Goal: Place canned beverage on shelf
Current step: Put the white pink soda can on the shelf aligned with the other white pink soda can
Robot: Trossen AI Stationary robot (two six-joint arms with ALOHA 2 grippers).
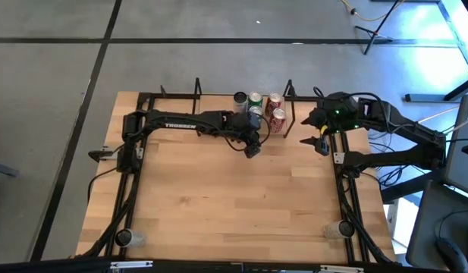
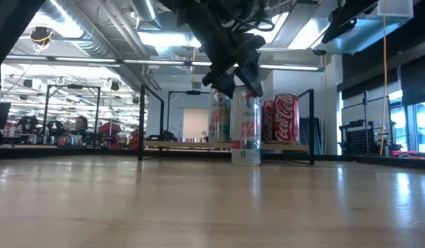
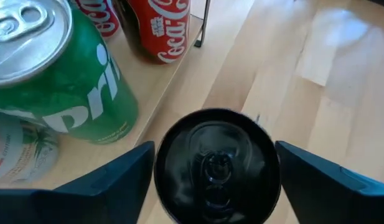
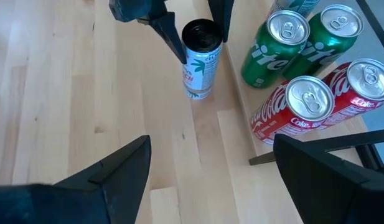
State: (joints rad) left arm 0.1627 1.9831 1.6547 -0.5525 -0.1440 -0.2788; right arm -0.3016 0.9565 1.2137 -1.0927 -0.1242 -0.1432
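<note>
Bright overhead lights, glossy tabletop glare

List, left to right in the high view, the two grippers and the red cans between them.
left gripper → red cans → right gripper
</note>
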